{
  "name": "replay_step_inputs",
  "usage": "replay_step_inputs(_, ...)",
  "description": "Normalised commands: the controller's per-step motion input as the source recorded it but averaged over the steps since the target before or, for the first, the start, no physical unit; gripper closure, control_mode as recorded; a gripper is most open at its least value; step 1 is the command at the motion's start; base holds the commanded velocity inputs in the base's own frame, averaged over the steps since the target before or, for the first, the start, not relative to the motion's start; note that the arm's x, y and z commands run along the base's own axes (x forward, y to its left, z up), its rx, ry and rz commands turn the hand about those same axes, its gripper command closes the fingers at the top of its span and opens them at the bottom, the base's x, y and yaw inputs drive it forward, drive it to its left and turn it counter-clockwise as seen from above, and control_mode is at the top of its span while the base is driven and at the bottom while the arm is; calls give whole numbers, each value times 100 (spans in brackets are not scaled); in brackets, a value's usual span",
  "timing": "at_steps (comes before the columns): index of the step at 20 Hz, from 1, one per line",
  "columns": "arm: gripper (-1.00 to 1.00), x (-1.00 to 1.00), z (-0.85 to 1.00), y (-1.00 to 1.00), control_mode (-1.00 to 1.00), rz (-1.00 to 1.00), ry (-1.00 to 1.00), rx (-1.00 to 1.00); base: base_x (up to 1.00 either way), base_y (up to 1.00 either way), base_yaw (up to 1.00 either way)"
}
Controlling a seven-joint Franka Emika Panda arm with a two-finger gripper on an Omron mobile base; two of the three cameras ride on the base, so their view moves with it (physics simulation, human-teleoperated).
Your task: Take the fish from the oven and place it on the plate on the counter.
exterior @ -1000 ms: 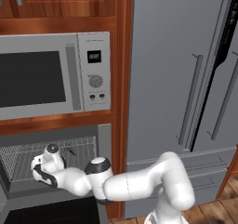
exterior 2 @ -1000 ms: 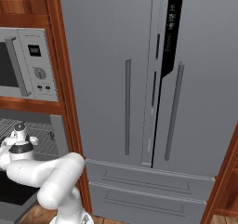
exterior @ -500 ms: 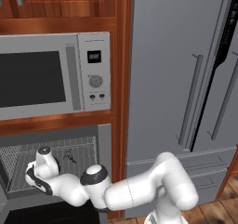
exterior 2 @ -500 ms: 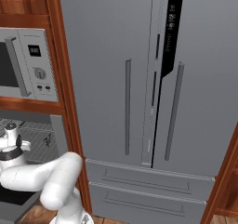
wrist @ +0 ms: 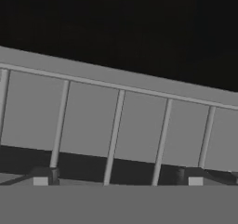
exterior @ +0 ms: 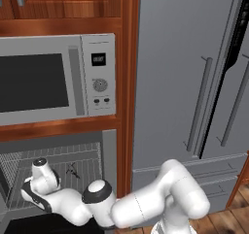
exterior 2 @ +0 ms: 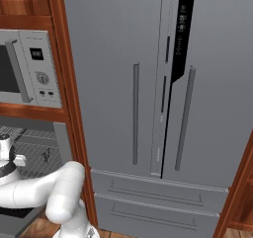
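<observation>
The fish (exterior: 73,170) lies on the wire rack (exterior: 87,162) inside the oven (exterior: 58,179), a small dark shape toward the right of the cavity and still untouched. In the right base view it shows as a small dark mark (exterior 2: 46,156) on the same rack.

What has changed is the rack, which has slid toward the front of the oven with the fish on it, and the arm. Over the last second its wrist has swung leftward and lower across the oven mouth, so the end effector (exterior: 30,195) now sits at the lower left of the opening, well to the left of the fish and below its level. Its fingers (wrist: 42,175) have also spread as the arm moved and now stand wide apart at the bottom corners of the hand view, with nothing between them.

The hand view looks straight at grey rack bars (wrist: 116,130) with the dark oven interior behind; no fish appears there, so the hand is not lined up on it yet.

For the task this reads as the stage of drawing the rack out: the oven is open, the end effector is ready to close on something, yet the pick has not begun. Judging from these views, the hand needs to come up and to the right over the rack before it can close on the fish. The fish is tiny and slim, so the fingers may snag the wires.

Above the oven sits the microwave (exterior: 58,80), with the grey refrigerator (exterior: 194,73) to its right.
</observation>
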Motion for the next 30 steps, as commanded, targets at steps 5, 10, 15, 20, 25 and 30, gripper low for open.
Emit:
replay_step_inputs(5,-100,-100,-100,0,-100,0,2,-3,0,0,0)
replay_step_inputs(10,-100,-100,-100,0,-100,0,1,-3,0,0,0)
replay_step_inputs(15,-100,-100,-100,-1,-100,0,3,-2,0,0,0)
replay_step_inputs(20,-100,-100,-94,-6,-100,0,6,0,0,0,0)
replay_step_inputs(25,-100,-100,-63,-10,-100,0,4,0,0,0,0)
replay_step_inputs(30,-100,-58,49,0,-100,-3,-22,0,0,0,0)
